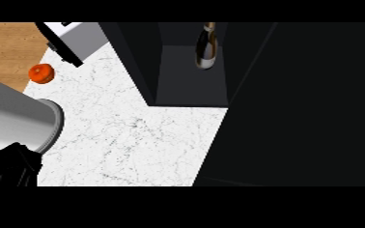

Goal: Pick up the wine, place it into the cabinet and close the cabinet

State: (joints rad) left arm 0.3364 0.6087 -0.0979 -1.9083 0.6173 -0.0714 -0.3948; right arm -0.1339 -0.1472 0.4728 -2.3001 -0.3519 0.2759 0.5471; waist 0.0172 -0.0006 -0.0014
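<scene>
1. The wine [206,46] stands inside the open cabinet [189,84], top centre of the frame.
2. The left hand [16,166] sits at lower left, well apart from it; I cannot tell its fingers' state.
3. An orange fruit [41,73] lies on the counter [135,135], upper left.

A wine bottle [206,48] stood inside the dark cabinet [189,84], toward the back of its open compartment. The cabinet's door [292,106] stood open, a broad black panel filling the view's right side. On the white marble counter [135,135] an orange fruit [41,73] lay near the left edge, beside a strip of wooden floor [18,48]. A grey canister stood at the lower left, the black left hand [16,166] only partly showing at the edge.
</scene>
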